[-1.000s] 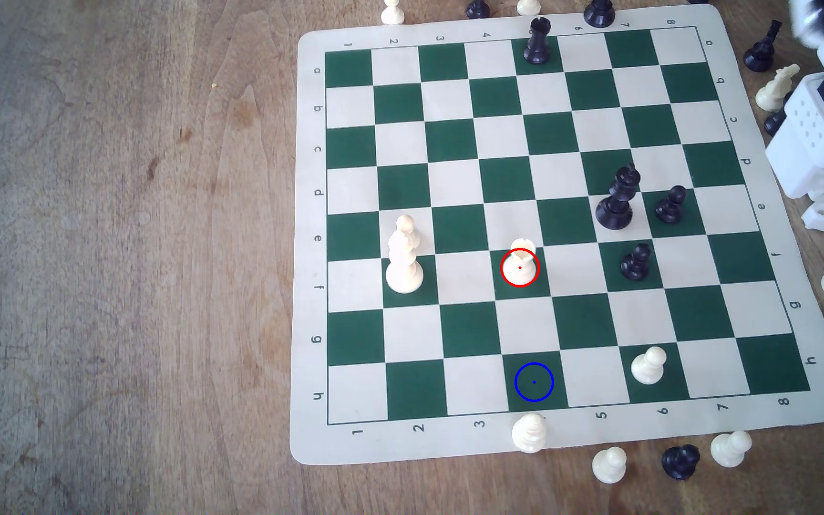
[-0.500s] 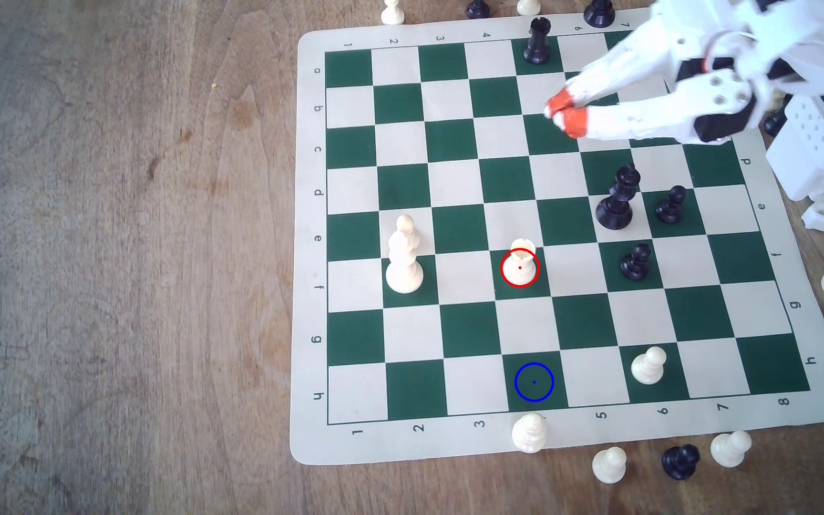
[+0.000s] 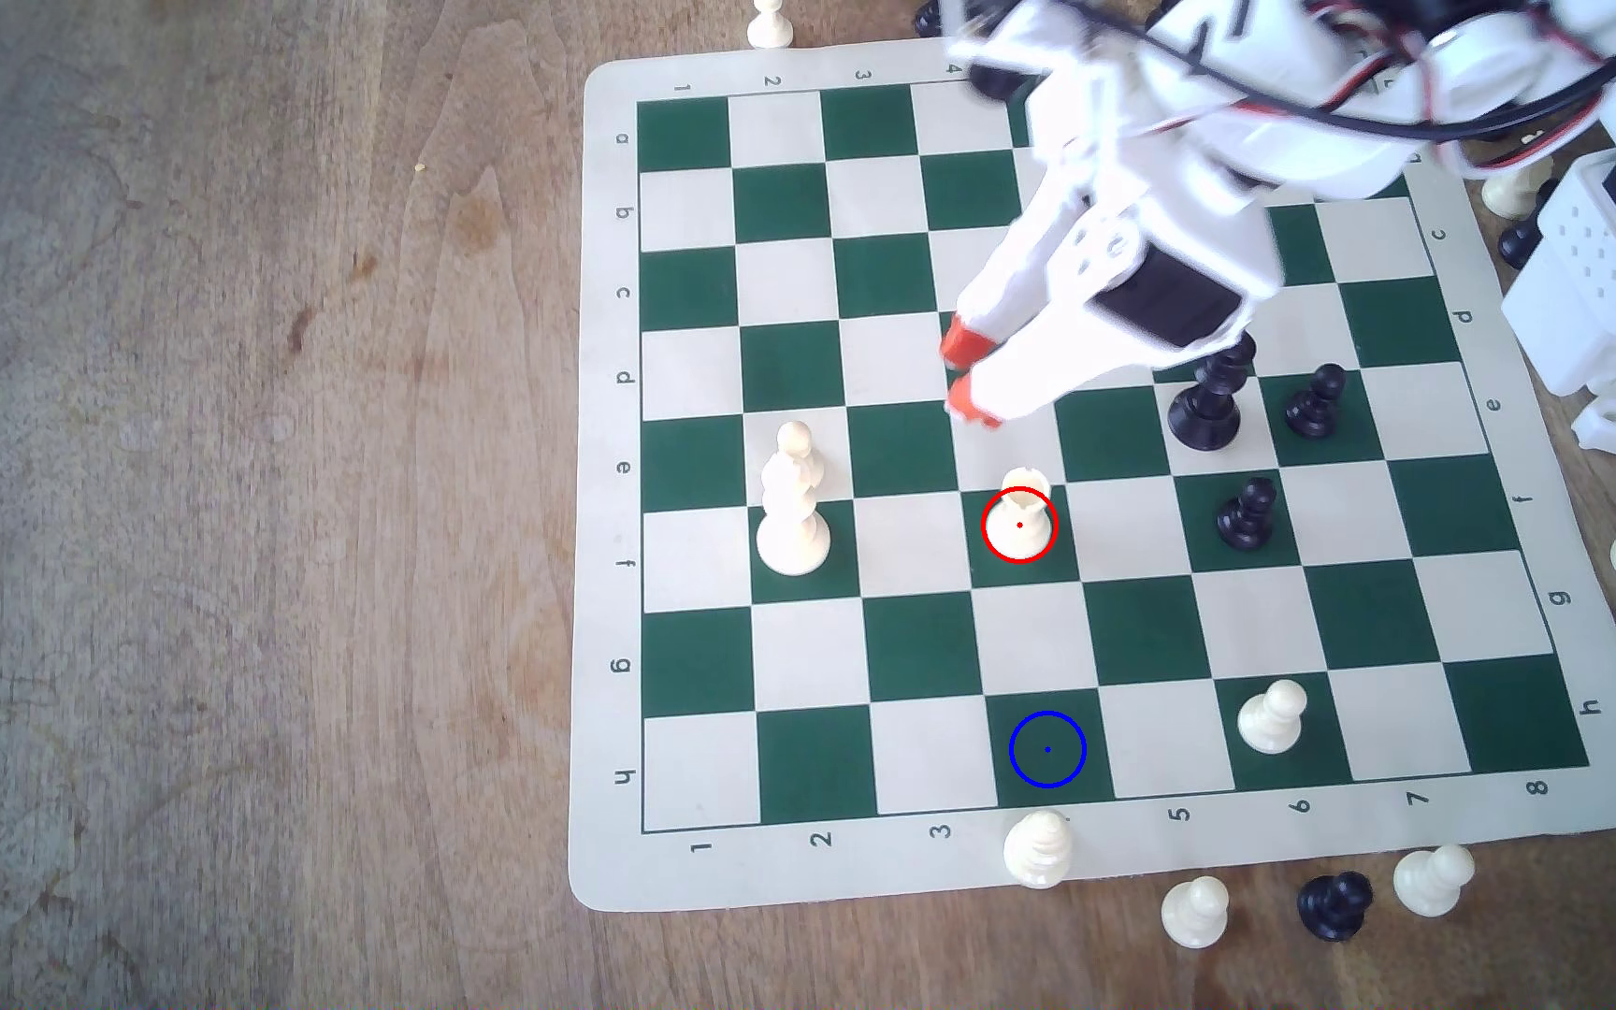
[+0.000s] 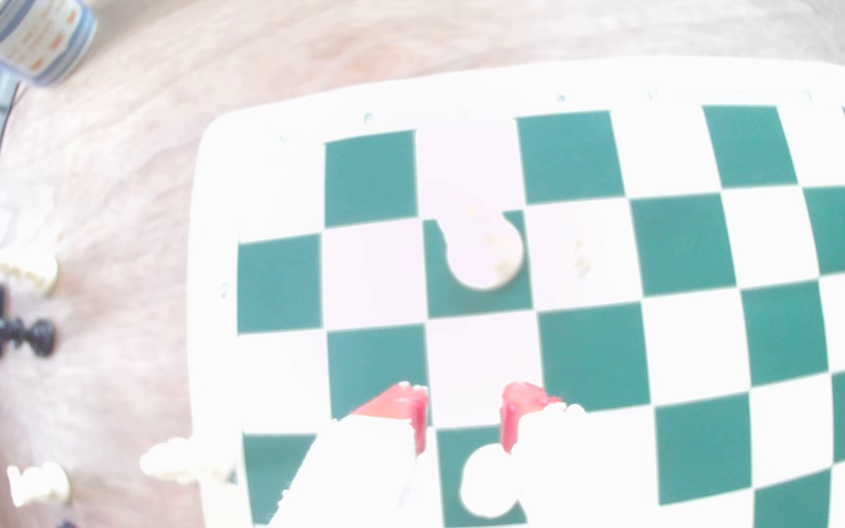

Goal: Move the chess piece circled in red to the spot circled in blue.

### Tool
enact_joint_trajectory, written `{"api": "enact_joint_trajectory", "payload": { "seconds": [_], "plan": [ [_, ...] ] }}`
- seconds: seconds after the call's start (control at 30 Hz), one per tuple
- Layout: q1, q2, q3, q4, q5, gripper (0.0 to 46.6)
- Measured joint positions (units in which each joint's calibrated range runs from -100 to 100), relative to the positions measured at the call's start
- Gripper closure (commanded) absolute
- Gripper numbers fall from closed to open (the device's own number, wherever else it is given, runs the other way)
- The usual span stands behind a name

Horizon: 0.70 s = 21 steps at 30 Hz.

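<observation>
The chess piece (image 3: 1021, 515), a short cream rook with a notched top, stands upright inside the red ring on a green square at mid-board. The spot (image 3: 1047, 749) is a bare green square with a blue ring, two rows nearer the board's bottom edge in the exterior view. My gripper (image 3: 965, 371) hangs over the board a little above and to the exterior view's left of the rook, not touching it. Its orange fingertips (image 3: 960, 342) stand slightly apart and hold nothing. In the wrist view the gripper (image 4: 463, 411) is open, and the rook (image 4: 486, 482) shows between and below the fingers.
A tall cream piece (image 3: 792, 505) stands two squares to the exterior view's left of the rook. A black king (image 3: 1207, 408) and two black pawns (image 3: 1314, 403) (image 3: 1246, 515) stand to its right. A cream pawn (image 3: 1270, 719) sits right of the spot. A cream piece (image 3: 1037, 850) rests on the board's border just below it.
The arm has swung in from the exterior view's upper right and travelled down and left over the board toward the rook. Its fingertips have parted a little. No piece has moved.
</observation>
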Motion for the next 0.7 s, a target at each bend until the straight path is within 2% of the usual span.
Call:
{"api": "enact_joint_trajectory", "payload": {
  "seconds": [0.07,0.27,0.3,0.33,0.4,0.7],
  "plan": [
    [0.66,5.95,-4.52,3.51,-0.98,38.3],
    [2.36,12.65,-7.23,9.0,-1.37,36.6],
    [2.36,13.32,-7.32,9.32,-1.56,35.2],
    [2.36,13.91,-7.32,9.56,-1.71,29.1],
    [2.36,15.0,-7.32,9.72,-2.1,27.0],
    [0.29,15.33,-7.32,10.6,-3.42,28.4]
  ]
}}
